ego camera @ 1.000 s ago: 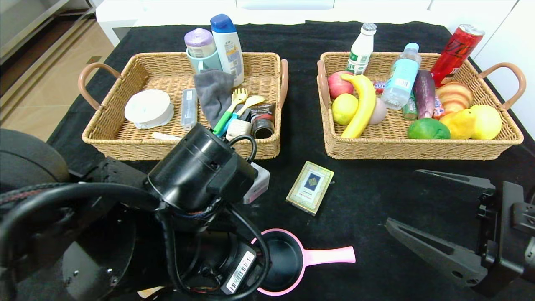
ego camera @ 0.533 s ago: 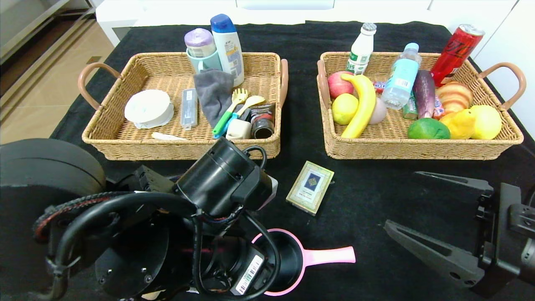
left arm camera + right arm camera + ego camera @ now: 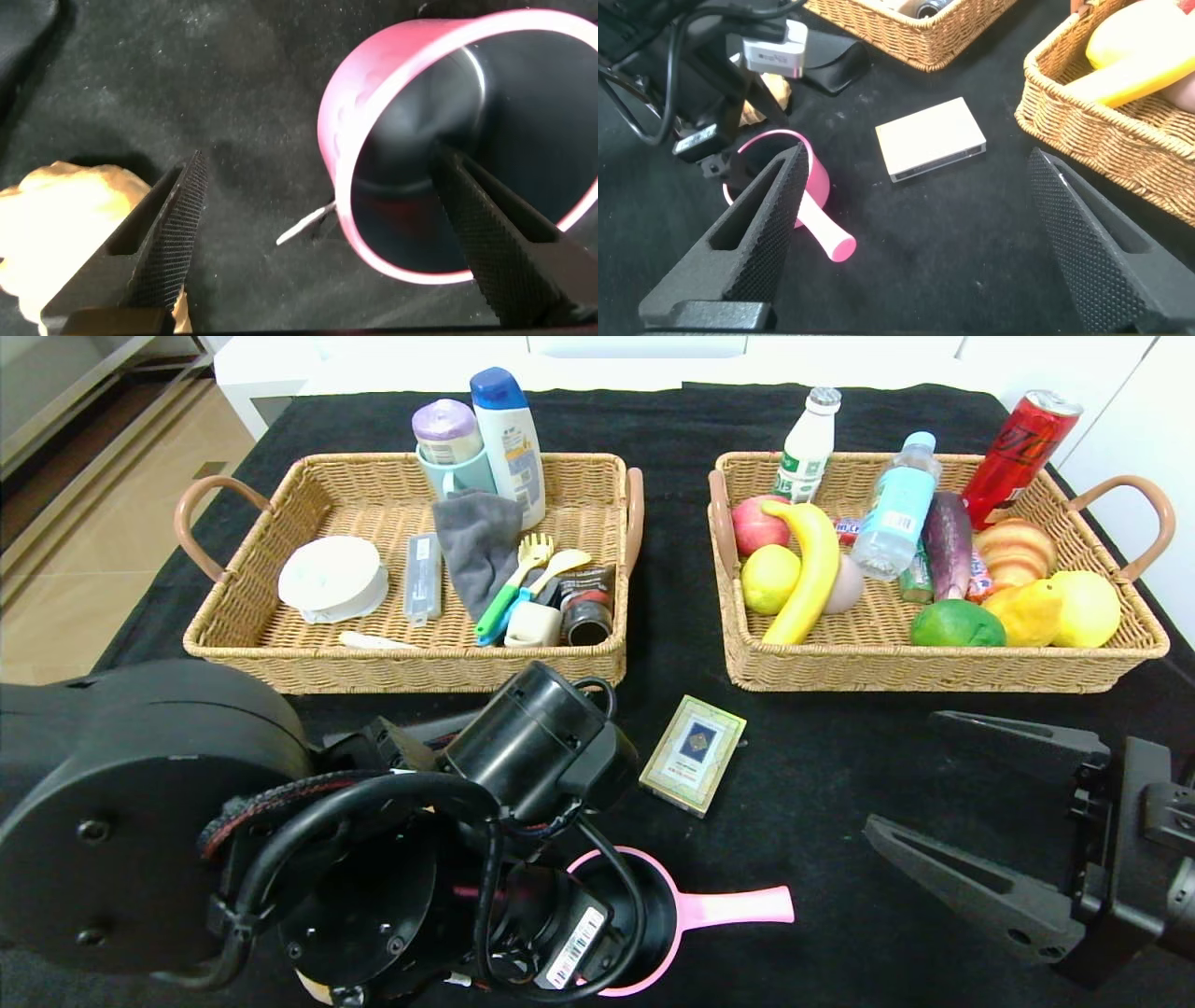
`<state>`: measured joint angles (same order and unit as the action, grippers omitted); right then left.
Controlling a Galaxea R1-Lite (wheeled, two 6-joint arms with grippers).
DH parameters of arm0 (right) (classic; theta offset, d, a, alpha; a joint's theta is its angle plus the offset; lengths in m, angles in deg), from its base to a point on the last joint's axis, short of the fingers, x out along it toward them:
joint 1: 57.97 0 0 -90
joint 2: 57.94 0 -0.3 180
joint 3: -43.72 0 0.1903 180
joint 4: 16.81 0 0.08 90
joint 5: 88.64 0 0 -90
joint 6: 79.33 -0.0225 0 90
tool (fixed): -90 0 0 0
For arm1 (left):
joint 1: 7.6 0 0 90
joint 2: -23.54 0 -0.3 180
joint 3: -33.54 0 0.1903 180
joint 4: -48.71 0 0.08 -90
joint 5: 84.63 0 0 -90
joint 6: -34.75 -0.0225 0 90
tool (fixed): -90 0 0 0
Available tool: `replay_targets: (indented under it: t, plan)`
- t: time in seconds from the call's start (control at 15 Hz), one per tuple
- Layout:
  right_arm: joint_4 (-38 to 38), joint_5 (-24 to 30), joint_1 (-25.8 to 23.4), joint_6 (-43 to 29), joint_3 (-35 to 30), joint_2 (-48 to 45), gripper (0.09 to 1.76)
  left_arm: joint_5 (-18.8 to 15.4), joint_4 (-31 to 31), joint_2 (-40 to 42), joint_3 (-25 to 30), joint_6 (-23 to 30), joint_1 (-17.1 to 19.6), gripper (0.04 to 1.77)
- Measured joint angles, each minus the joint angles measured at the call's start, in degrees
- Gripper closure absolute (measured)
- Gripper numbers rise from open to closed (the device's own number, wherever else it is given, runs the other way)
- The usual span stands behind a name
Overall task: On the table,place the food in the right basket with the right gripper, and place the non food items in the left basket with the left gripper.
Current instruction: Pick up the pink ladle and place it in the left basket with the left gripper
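Saucepan (image 3: 644, 915), pink with a dark inside, is found on the black surface (image 3: 840, 765) at the near edge, partly hidden under the left arm, its handle laid out toward the right. The left pincer (image 3: 327, 233) is held low over it with fingers wide apart and nothing gripped; in the left wrist view one finger (image 3: 495, 233) is seen over the pan's inside and the other (image 3: 168, 224) outside the pink wall, so the rim is judged to be straddled for a pinch on the wall. A pale crusty item, possibly bread (image 3: 65, 215), is noted beside the outer finger; its identity cannot be confirmed.

A card box (image 3: 693, 754) is found lying flat on the cloth between the pan and the baskets, untouched. The left basket (image 3: 401, 663) is seen to hold household goods, the right basket (image 3: 934, 667) fruit, bottles and a roll, so the sorting is judged largely done, with pan and box outstanding.

The right pincer (image 3: 971, 821) is held off well above the table at the right, fingers apart and empty, well clear of the left arm's working space
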<state>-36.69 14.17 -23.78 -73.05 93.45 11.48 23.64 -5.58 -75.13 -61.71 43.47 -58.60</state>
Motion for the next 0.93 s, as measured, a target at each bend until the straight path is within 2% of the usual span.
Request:
replay_targets:
  t: [0.27,0.47,0.53,0.6,0.93]
  plan:
    - [0.0,0.0,0.0,0.0,-0.1,0.0,0.15,0.0,0.0,-0.6,-0.1,0.1,0.0,0.71]
    - [0.0,0.0,0.0,0.0,-0.1,0.2,0.15,0.0,0.0,-0.7,0.0,0.1,0.0,1.02]
    - [0.0,0.0,0.0,0.0,-0.2,0.2,0.15,0.0,0.0,-0.7,0.0,0.1,0.0,1.25]
    - [0.0,0.0,0.0,0.0,-0.2,0.2,0.15,0.0,0.0,-0.6,0.0,0.1,0.0,1.64]
    - [0.0,0.0,0.0,0.0,-0.3,0.3,0.15,0.0,0.0,-0.9,0.0,0.1,0.0,1.64]
